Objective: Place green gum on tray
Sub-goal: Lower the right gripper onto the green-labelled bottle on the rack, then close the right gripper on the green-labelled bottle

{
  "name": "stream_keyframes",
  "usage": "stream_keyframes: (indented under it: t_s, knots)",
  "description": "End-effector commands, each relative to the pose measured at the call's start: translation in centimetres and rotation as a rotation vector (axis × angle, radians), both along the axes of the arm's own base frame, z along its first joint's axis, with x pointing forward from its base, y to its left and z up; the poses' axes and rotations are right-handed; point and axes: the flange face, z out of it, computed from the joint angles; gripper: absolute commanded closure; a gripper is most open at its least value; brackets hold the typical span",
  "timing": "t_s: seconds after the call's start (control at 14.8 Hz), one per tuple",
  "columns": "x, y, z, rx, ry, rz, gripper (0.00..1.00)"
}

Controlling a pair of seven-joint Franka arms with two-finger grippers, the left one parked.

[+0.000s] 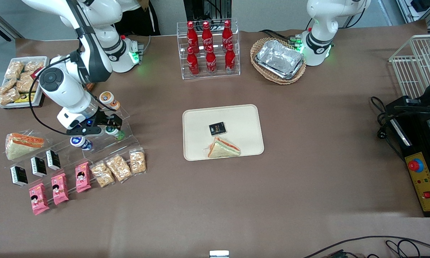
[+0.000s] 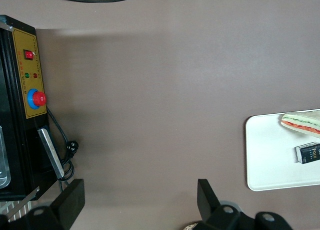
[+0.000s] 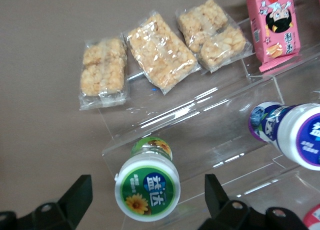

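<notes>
Gripper (image 3: 145,200) spread wide, straddling green gum (image 3: 147,186) on clear stepped shelf (image 3: 200,120), not yet pinching. Grasp, lift, carry to tray (image 1: 243,118) all pending.

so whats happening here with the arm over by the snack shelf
The right arm's gripper is open and hovering over the green gum, which stands on the clear stepped shelf at the working arm's end of the table. The fingers sit either side of the bottle without touching it, so nothing is gripped yet. The blue gum bottle stands beside it on the shelf. The cream tray in the middle of the table already holds a sandwich and a small black packet.
</notes>
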Motion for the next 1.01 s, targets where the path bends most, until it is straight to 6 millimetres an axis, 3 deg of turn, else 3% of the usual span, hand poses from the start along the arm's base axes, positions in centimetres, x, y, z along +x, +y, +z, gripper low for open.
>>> stream_keyframes:
  t_s: [0.0, 0.4, 0.67, 0.81, 0.94]
  knots:
    - [-1.1, 0.1, -1.4, 0.014, -0.028, -0.011, 0.00]
    - [-1.9, 0.0, -3.0, 0.013, -0.029, -0.011, 0.00]
    - [-1.8, 0.0, -3.2, 0.014, -0.024, -0.016, 0.36]
    - [-1.7, 0.0, -3.1, 0.015, -0.027, -0.036, 0.38]
    - [-1.6, 0.0, -3.0, 0.016, -0.031, -0.040, 0.48]
